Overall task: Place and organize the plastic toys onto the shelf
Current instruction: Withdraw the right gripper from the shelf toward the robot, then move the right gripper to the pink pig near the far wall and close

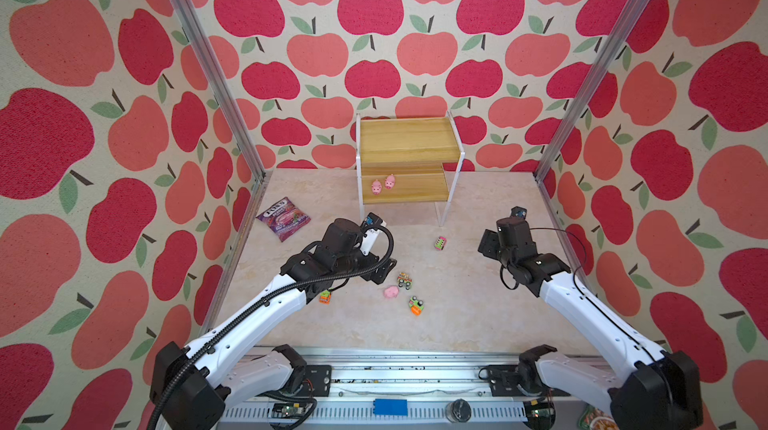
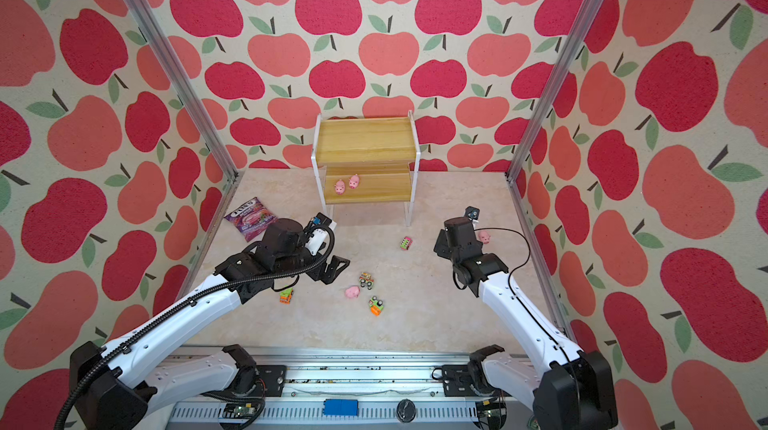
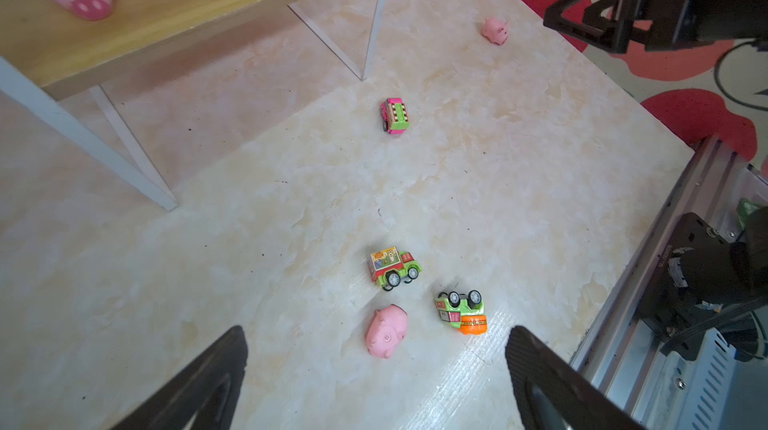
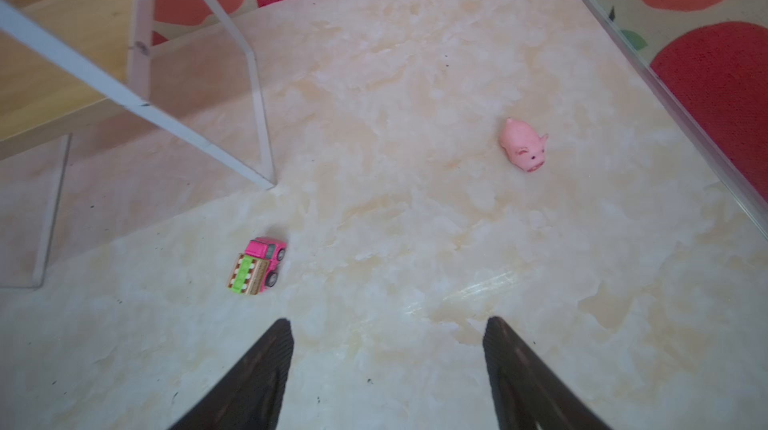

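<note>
Jaws of our left end effector stand wide apart, grasping nothing, and we see a toppled pig on the bench just ahead, in line with the gap. Our right end effector is released too, with another pig ahead to one side, while two pigs stand on the lower board of the shelf.

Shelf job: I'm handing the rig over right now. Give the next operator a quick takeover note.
Left gripper: open, empty, near the centre pig.
Right gripper: open, empty, over bare table.
Done: two pigs on the shelf, lower board.
Left on the table: centre pig, right-side pig, pink truck, yellow truck, green-orange car, orange truck under the left arm.
</note>
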Available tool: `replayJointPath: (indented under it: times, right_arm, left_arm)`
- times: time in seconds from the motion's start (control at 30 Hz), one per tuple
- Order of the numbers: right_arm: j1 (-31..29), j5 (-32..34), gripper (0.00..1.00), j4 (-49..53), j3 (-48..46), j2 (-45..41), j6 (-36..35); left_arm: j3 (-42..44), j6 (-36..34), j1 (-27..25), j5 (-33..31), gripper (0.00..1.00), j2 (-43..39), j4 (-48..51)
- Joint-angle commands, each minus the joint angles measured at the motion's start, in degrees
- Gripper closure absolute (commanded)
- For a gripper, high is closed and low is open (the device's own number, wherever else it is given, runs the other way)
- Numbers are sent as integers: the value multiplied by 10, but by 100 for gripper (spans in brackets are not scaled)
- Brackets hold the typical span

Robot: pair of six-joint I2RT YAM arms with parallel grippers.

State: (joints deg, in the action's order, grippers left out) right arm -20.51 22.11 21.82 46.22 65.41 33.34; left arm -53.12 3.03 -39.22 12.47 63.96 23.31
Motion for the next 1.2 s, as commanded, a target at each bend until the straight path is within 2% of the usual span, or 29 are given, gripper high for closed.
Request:
replayJointPath:
  times: [0.0, 0.23, 0.47, 0.6, 0.77, 0.97, 1.17]
  right_arm:
    - [69, -53, 24, 25, 36, 54, 10]
    - [172, -93, 24, 14, 132, 227, -25]
    - [206, -93, 23, 47, 239, 354, -92]
    - [215, -96, 22, 52, 274, 394, -139]
    - [232, -127, 23, 60, 301, 429, -164]
    - [244, -130, 30, 75, 322, 459, -196]
    - [256, -169, 35, 73, 325, 483, -227]
  left_arm:
    - [-2, -19, -25, 5, 1, 5, -1]
    - [-7, -26, -31, 11, 1, 9, 6]
    - [-8, -26, -17, 23, 1, 10, 8]
    - [-9, -26, -6, 34, 1, 16, 6]
    - [-9, -20, 17, 46, 1, 17, 0]
    - [-9, -17, 23, 57, 1, 27, -3]
    - [-9, -16, 33, 62, 1, 32, -5]
